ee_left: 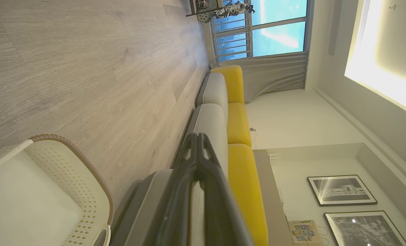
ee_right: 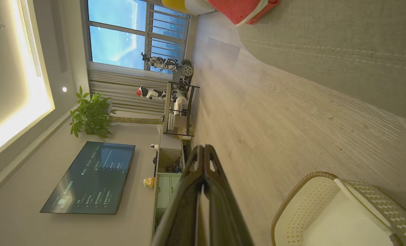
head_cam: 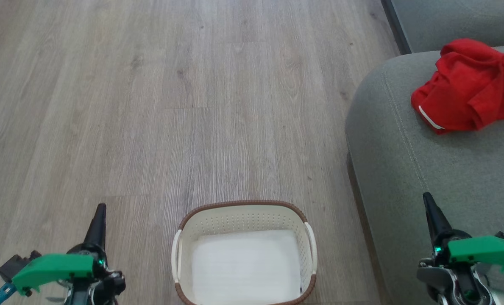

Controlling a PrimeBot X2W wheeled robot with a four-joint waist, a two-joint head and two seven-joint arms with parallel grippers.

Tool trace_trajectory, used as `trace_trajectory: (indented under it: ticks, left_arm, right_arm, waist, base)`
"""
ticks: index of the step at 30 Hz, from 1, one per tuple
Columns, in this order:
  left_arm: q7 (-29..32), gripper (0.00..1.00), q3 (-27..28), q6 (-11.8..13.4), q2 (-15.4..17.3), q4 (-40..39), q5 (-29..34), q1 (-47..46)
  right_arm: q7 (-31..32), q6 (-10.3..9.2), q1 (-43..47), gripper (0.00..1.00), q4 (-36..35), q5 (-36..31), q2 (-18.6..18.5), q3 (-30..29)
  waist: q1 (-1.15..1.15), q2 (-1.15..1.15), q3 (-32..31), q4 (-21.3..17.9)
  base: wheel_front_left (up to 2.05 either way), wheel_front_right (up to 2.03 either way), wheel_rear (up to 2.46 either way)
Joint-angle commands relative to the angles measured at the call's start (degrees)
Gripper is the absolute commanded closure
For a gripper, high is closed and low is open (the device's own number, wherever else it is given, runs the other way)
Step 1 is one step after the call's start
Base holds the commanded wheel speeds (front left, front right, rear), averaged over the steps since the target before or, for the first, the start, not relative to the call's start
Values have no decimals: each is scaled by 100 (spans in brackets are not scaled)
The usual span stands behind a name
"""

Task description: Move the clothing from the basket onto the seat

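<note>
- clothing [head_cam: 468,87]: one bright red garment with white trim, crumpled, lying on the far part of the seat [head_cam: 438,178], well apart from the basket.
- basket [head_cam: 243,218]: cream, perforated walls, brown braided rim; stands on the wood floor [head_cam: 192,84] just beside the seat's rounded edge, its pale bottom in plain sight.
- left tool [head_cam: 100,212]: fingers pressed together, nothing held; above the floor, left of the basket.
- right tool [head_cam: 430,207]: fingers pressed together, nothing held; over the near part of the seat.
</note>
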Motion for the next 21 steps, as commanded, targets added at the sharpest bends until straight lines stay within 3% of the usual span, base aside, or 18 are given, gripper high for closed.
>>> trace_trajectory:
  ticks: [1, 14, 21]
  left_arm:
    - [68, 100, 230, -79, 22, -156, -185, -360]
    - [282, 100, 388, -257, 0, -146, -966, -521]
    - [286, 100, 391, -260, -1, -146, -983, -524]
  right_arm:
    - [68, -1, -361, 100, -233, 210, -21, 62]
    - [286, -1, -426, 100, -283, 1077, -19, -26]
    - [290, -1, -427, 100, -284, 1096, -19, -28]
  waist:
    - [0, 0, 4, 0]
    - [0, 0, 32, 1]
    - [0, 0, 33, 1]
  base:
    - [0, 0, 0]
    - [0, 0, 0]
    - [0, 0, 0]
